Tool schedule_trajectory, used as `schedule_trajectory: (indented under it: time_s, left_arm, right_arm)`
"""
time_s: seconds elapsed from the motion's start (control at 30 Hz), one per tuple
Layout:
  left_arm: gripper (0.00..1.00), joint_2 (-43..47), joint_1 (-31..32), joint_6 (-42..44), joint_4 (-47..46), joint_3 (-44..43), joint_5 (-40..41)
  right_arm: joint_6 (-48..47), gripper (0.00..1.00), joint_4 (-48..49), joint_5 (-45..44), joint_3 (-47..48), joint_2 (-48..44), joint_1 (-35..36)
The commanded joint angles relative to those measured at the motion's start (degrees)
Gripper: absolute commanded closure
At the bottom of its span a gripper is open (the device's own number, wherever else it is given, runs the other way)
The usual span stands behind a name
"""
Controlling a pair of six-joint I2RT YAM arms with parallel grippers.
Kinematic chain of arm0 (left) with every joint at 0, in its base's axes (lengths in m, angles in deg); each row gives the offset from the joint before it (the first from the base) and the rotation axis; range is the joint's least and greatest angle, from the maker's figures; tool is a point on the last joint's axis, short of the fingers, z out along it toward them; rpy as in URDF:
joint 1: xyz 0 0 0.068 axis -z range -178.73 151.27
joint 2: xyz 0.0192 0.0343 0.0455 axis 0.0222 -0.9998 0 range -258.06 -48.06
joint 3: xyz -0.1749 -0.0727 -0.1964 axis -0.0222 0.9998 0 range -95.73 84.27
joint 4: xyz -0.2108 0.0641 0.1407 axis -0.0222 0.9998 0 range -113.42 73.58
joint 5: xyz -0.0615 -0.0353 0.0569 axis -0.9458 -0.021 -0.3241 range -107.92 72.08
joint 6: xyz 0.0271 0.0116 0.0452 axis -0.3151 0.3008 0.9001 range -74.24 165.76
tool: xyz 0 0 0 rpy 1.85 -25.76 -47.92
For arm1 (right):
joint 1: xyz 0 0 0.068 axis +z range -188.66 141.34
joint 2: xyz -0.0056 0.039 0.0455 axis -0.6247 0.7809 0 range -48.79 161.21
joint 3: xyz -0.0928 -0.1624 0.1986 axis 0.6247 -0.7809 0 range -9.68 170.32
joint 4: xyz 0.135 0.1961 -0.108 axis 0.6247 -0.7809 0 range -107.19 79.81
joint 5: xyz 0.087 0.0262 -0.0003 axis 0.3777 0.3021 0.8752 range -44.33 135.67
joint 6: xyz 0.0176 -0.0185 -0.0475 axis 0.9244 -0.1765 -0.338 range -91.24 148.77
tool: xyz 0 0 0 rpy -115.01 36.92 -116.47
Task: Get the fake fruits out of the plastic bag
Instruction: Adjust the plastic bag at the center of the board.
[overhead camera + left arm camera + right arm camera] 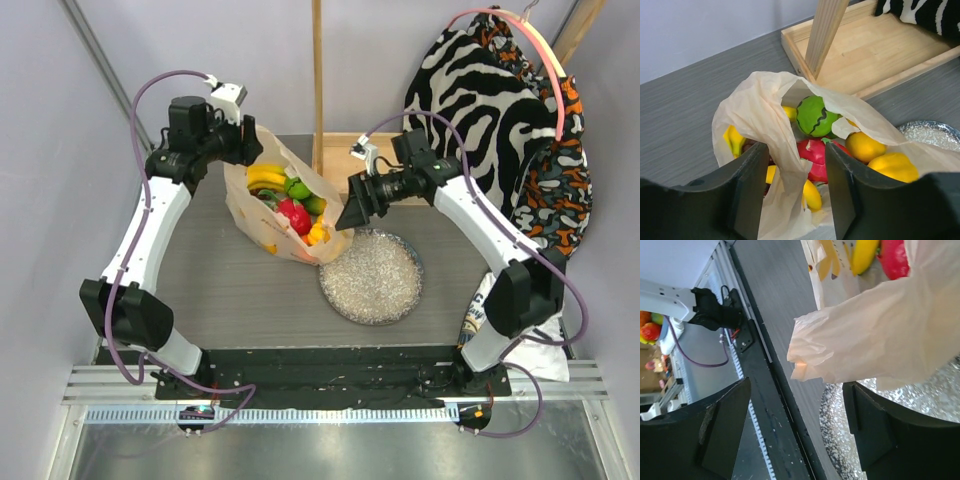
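**Left gripper** (796, 165): found at the far-left end of the plastic bag (262, 222). The jaws are held apart, and a fold of the bag's film stands between them unpinched. Hazard: if too little film is caught when the jaws are closed, the thin sheet is likely to be slipped free or torn under load.

**Plastic bag:** seen slumped on the table with its opening gaping upward. Hazard: being light and crinkly, it may be dragged whole by any pull rather than emptied.

**Fake fruits** (292, 205): all are seen inside the bag and none outside it.
- Bananas (265, 178) are lodged toward the bag's far-left end.
- A green striped fruit (815, 116) and a red fruit (812, 152) are lodged at its middle.
- A yellow fruit (863, 146) is lodged toward its near-right end.

Hazard: the glossy rounded pieces may be squeezed out of a grip, and some are partly covered by film.

**Right gripper** (797, 390): found at the bag's right edge. The jaws are spread and nothing is gripped, and a loose corner of film hangs just ahead of the gap. Hazard: film may be seized instead of a fruit.

**Plate** (385, 290): set just beside the bag's near-right end, and its rim appears to be overlapped by film. Hazard: fruits tipped out there may be rolled across it and off the table.
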Motion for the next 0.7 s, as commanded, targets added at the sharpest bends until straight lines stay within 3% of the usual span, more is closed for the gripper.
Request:
schedule_trajectory:
  time_s: [0.0,0.1,0.23,0.4,0.5,0.67]
  left_arm:
    - [0.48,1.6,-0.1,1.3,-0.5,-0.7,1.3]
    - [0.53,1.7,-0.1,0.9,-0.6,-0.2,1.2]
    - [0.69,2.5,-0.2,0.8,-0.4,0.6,1.0]
    - [1.00,4.5,-0.1,0.8,-0.3,2.8,1.8]
    - [1.00,6.2,-0.2,1.9,0.3,4.1,3.5]
    - [1.00,8.3,-3.4,1.7,3.2,6.2,6.4]
  right_arm:
    - [1.9,0.18,-1.2,4.4,5.9,4.7,1.9]
    - [6.1,0.18,-1.1,-2.7,7.9,7.3,2.4]
    - [9.1,0.20,-3.2,-8.7,10.0,8.5,2.5]
    - [9.3,0.22,-6.0,-8.2,13.4,10.6,3.5]
    - [9.7,0.34,-5.1,-10.8,15.8,13.3,4.8]
    - [9.7,0.74,-0.6,-8.0,26.1,21.9,7.1]
